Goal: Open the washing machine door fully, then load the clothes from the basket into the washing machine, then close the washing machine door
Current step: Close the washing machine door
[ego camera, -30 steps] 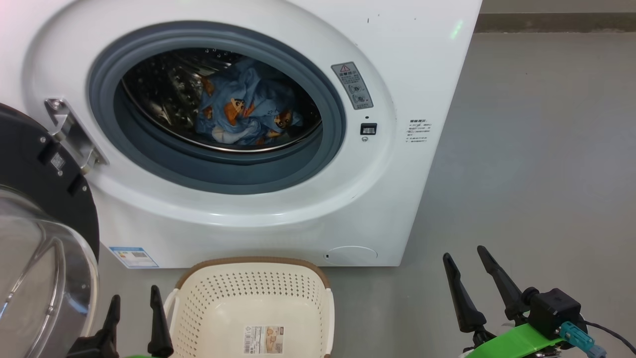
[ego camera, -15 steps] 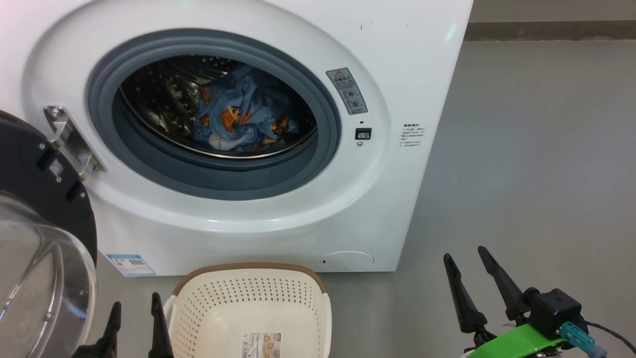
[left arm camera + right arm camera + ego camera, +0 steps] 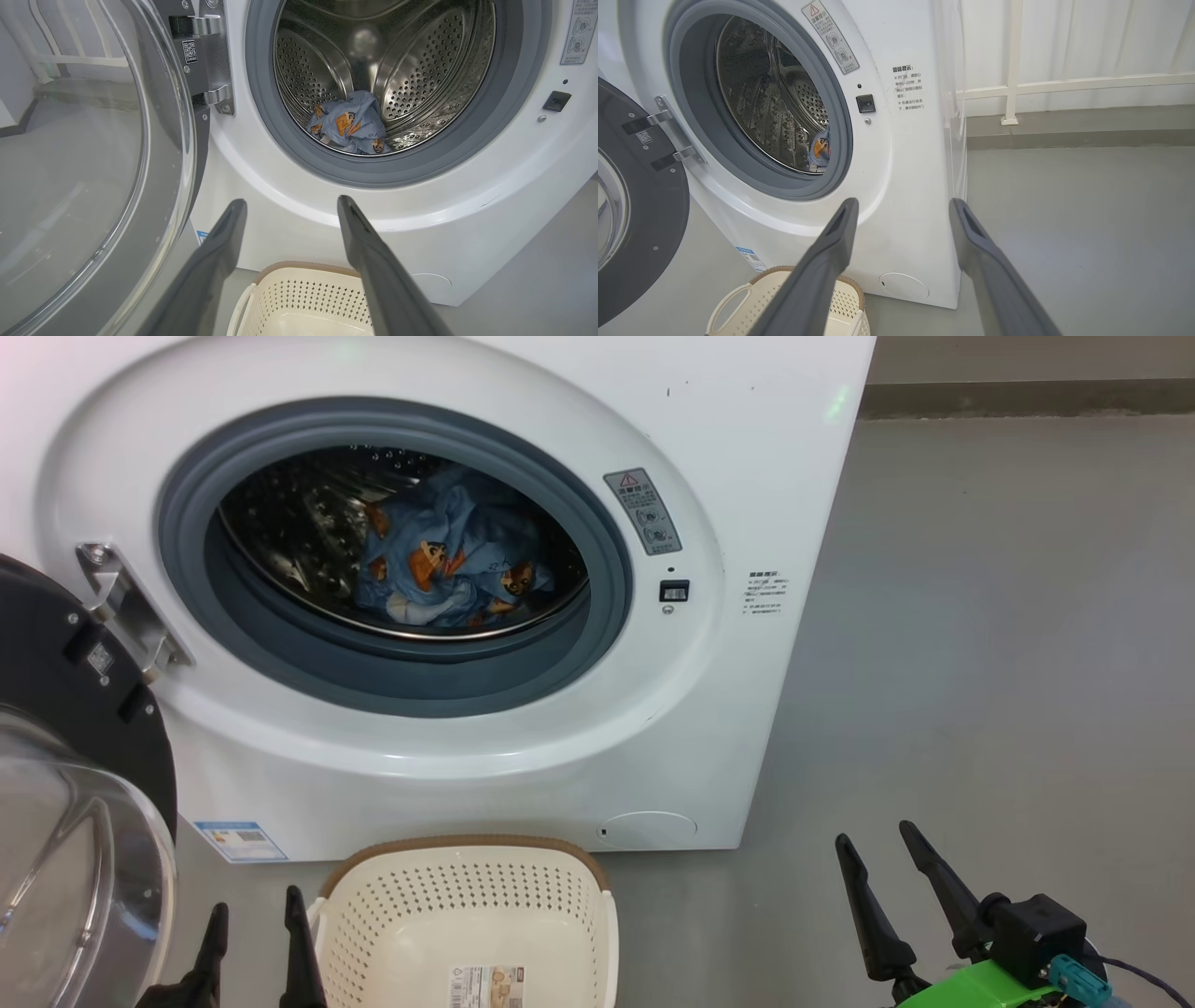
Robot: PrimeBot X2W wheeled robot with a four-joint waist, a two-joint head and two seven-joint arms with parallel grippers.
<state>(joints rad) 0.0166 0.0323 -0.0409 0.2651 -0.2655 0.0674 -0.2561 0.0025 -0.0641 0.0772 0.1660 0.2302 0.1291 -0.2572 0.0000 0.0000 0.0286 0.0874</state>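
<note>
White and boxy, the washing machine (image 3: 747, 476) is our landmark: its mouth stands uncovered, and the washing machine door (image 3: 65, 691) hangs swung wide from the hinge on the machine's left side as we face it. We see the clothes (image 3: 448, 569) bunched low inside its steel drum (image 3: 420, 70). Just before the machine's base sits the basket (image 3: 467, 847), label sticker showing on its bottom; its near end is cut off, so we cannot vouch for the rest. Our left gripper (image 3: 257, 900) hovers before the machine, beside the basket, its 2 fingers parted, holding nothing. Our right gripper (image 3: 876, 833) hangs off the machine's right front corner, likewise spread and empty
</note>
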